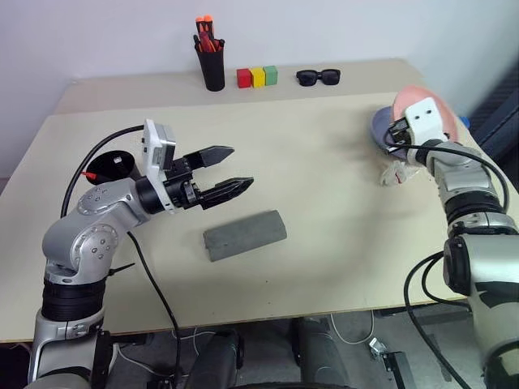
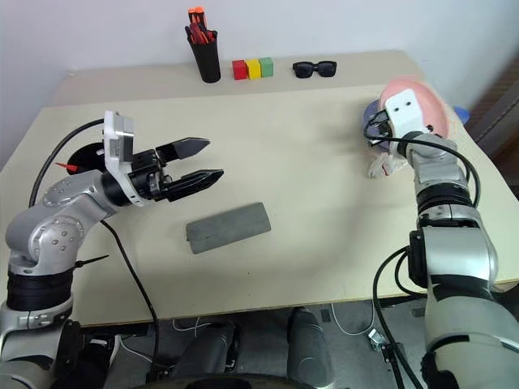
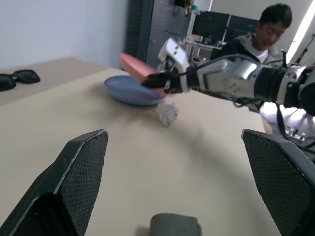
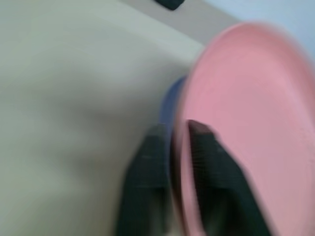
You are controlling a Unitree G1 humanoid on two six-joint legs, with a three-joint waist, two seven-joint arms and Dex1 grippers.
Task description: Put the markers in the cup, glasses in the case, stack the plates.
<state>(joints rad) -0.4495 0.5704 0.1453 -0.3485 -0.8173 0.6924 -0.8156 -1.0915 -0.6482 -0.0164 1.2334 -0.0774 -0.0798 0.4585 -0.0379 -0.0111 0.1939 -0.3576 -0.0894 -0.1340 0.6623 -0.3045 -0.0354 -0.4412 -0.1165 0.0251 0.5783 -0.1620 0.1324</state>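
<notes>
Soft, even light falls from above in both head views, bright without glare; the table (image 1: pixel 324 203) stays sharp, and the case (image 1: pixel 244 235) and the left gripper (image 1: pixel 227 170) throw only faint shadows. The left wrist view keeps its near fingers (image 3: pixel 81 182) sharply in focus, with bright window light at its far edge. The right wrist view is heavily smeared, the pink plate (image 4: pixel 246 123) a blur

Silver arms, black joints

Brushed-metal segments with round screw-studded housings; black ribbed collars; looping black cables; white camera blocks at wrists; black tapered fingers (image 1: pixel 217 154) with mesh-textured pads (image 3: pixel 86 162).
</notes>
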